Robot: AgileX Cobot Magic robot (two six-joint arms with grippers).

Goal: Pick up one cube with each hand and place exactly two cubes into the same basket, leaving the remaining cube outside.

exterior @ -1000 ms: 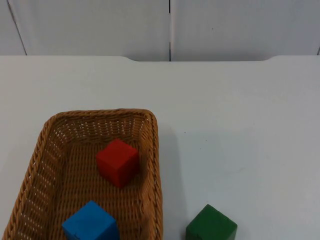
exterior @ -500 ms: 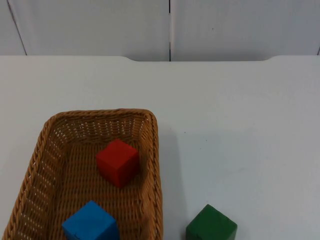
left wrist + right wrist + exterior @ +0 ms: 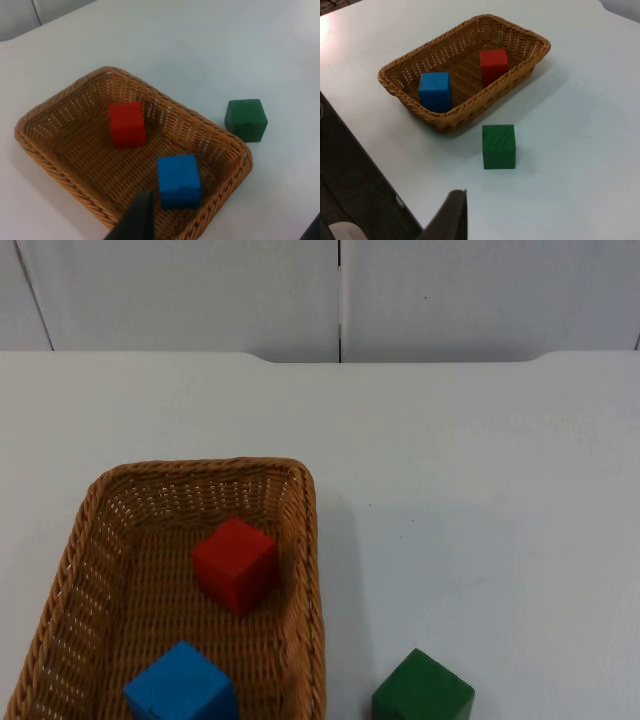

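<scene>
1. Nothing has moved since the earlier frames: we see the basket, the three cubes and the desk exactly as they were a second ago.
2. At the left of the top view, the wicker basket (image 3: 300, 540) sits on the white desk (image 3: 480, 490), holding two cubes.
3. The blue cube (image 3: 182, 688) rests on the basket floor at its near end; the red cube (image 3: 235, 563) lies farther in, apart from the blue one.
4. The green cube (image 3: 422, 692) stands on the desk just outside the basket's right wall, not touching it.
5. The left tool (image 3: 137, 220) hangs above the basket's near rim, close to the blue cube; it is released.
6. The right tool (image 3: 451, 215) hovers over the desk edge, well apart from the green cube; it is likewise released.
7. Behind the desk we see the grey partition wall (image 3: 200, 290).
</scene>
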